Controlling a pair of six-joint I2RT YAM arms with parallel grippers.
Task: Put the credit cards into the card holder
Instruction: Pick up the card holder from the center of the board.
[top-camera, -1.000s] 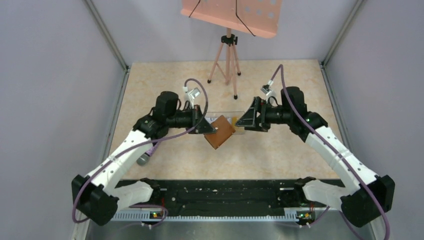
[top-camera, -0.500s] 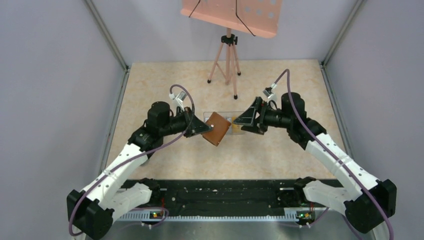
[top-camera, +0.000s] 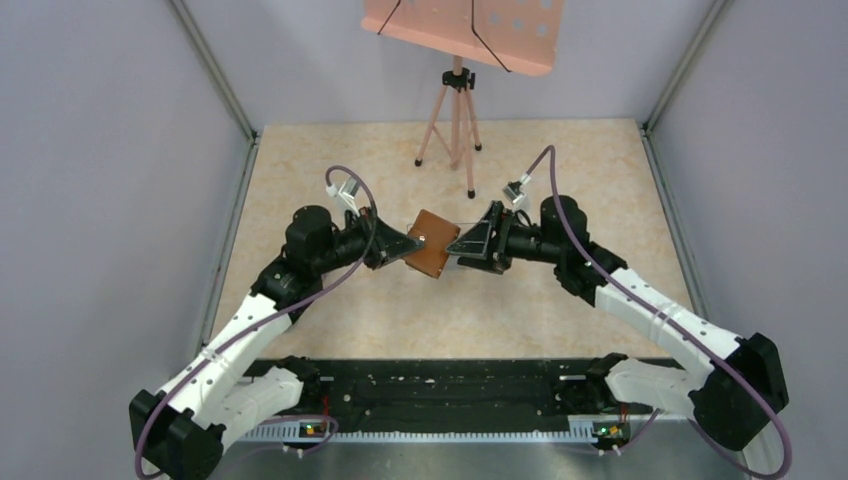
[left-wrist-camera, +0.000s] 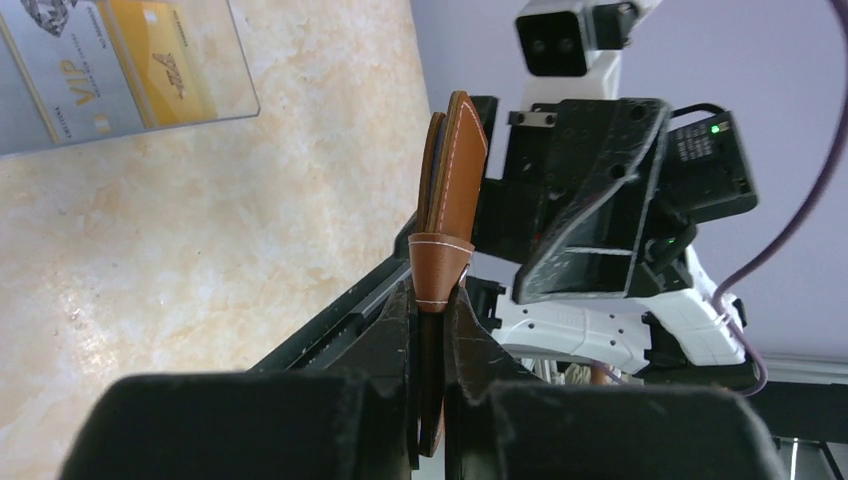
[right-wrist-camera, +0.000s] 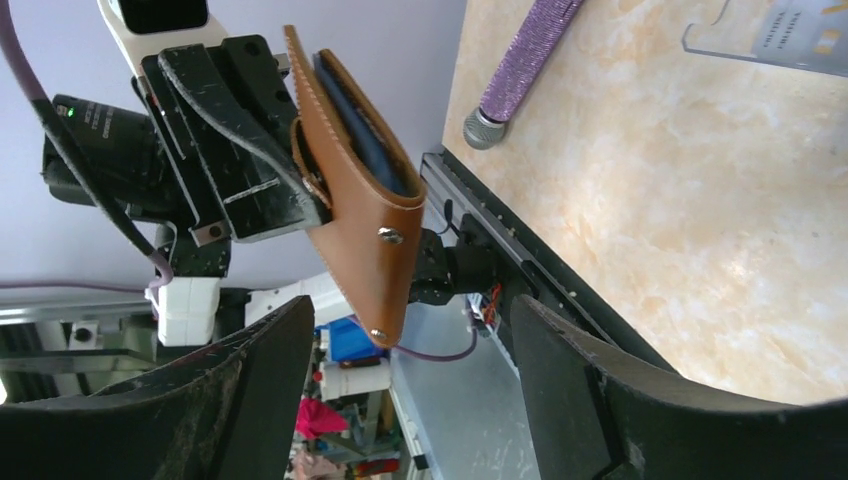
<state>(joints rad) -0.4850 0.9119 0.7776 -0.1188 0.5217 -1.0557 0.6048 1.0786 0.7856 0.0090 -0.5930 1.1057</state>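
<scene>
1. card holder (top-camera: 430, 257): brown leather, folded shut, held roughly flat in the air above the tabletop (top-camera: 330, 170), btwn the two arms. Snap tab wraps over one edge. Two metal studs show on its outer face in right wrist view.
2. left claw (top-camera: 408, 249): closed narrow on the card holder, fingers (left-wrist-camera: 390, 340) pinching both faces just below the tab. Sits at the holder's left side in top view.
3. right claw (top-camera: 453, 249): spread wide, at the holder's right edge in top view. In right wrist view the holder's free end sits btwn the two fingers (right-wrist-camera: 270, 370) w/ a gap each side; no touch seen.
4. credit cards (left-wrist-camera: 165, 62): not in the holder. They lie flat in a clear box (left-wrist-camera: 240, 95) on the tabletop, down past the holder's far side. One is orange-yellow; beside it is a pale grey one marked "VIP" (left-wrist-camera: 60, 95).
5. Clear box in top view: mostly hidden behind the holder, only a thin edge shows.
6. purple-handled tool (right-wrist-camera: 515, 70) w/ grey tip: flat on the tabletop, well apart from the holder.
7. tripod (top-camera: 456, 120): stands on the tabletop well behind the holder, w/ a pink board (top-camera: 470, 25) on top.
</scene>
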